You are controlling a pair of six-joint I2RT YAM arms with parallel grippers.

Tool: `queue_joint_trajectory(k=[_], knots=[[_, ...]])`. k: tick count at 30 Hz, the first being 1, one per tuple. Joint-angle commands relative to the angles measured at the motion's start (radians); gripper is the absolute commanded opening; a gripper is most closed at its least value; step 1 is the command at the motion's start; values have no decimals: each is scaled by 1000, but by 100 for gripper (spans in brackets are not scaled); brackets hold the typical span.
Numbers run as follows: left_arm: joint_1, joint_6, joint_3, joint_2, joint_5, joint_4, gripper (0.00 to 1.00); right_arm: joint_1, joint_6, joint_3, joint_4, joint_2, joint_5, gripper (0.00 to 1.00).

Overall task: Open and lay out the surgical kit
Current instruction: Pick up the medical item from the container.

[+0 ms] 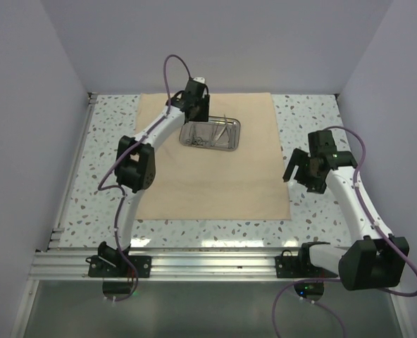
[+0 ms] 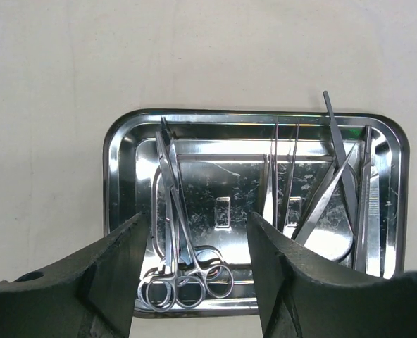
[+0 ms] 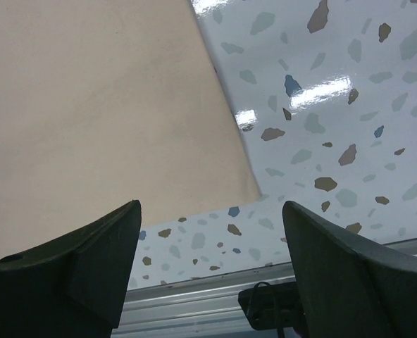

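**On the opened cloth, a tray of instruments under the left gripper**

At the centre of the speckled table (image 1: 310, 116), the beige cloth wrap (image 1: 208, 176) lies spread flat. The shiny steel tray (image 1: 235, 137) sits on its far half, inside the cloth's edges. The left gripper (image 1: 196, 105) hangs over the tray's far-left end. Its fingers (image 2: 117, 274) are spread wide and grasp nothing.

In the left wrist view, the ring-handled scissor-like instruments (image 2: 184, 246) lie bunched between those fingers, at one end of the tray. Slim tweezers (image 2: 335, 183) lie crossed at the other end, one tip poking past the rim.

The right gripper (image 1: 296, 169) hovers above bare table just off the cloth's right edge, well apart from the tray. Its jaws also stand open and empty. The right wrist view looks down between them at the cloth's near right corner, with an aluminium rail (image 3: 194, 306) beyond.
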Motion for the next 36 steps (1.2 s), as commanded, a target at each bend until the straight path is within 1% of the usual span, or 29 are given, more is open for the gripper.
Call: queue_joint_trajectory(k=[1, 5, 14, 18, 21, 24, 25, 28, 30, 34, 36], knots=[[12, 19, -11, 12, -28, 22, 62, 1, -5, 6, 35, 11, 1, 85], [19, 7, -42, 30, -17, 33, 60, 1, -3, 5, 40, 20, 4, 85], [35, 2, -40, 79, 3, 42, 58, 1, -1, -10, 45, 25, 16, 85], [35, 1, -44, 96, 7, 42, 56, 0, -1, -12, 45, 33, 21, 84], [36, 1, -45, 104, 10, 44, 50, 0, -1, -13, 48, 36, 22, 85], [36, 1, -47, 109, 13, 44, 40, 1, -3, -18, 55, 40, 24, 84], [35, 1, -47, 110, 13, 44, 35, 1, -3, -21, 54, 42, 25, 84], [35, 4, -47, 115, 13, 44, 27, 1, -3, -27, 58, 45, 25, 84], [36, 5, -47, 121, 13, 42, 25, 0, 0, -32, 61, 43, 25, 84], [36, 7, -47, 129, 13, 37, 15, 0, 2, -41, 63, 40, 28, 84], [36, 8, -39, 122, 13, 34, 13, 0, 5, -46, 63, 34, 30, 84]])
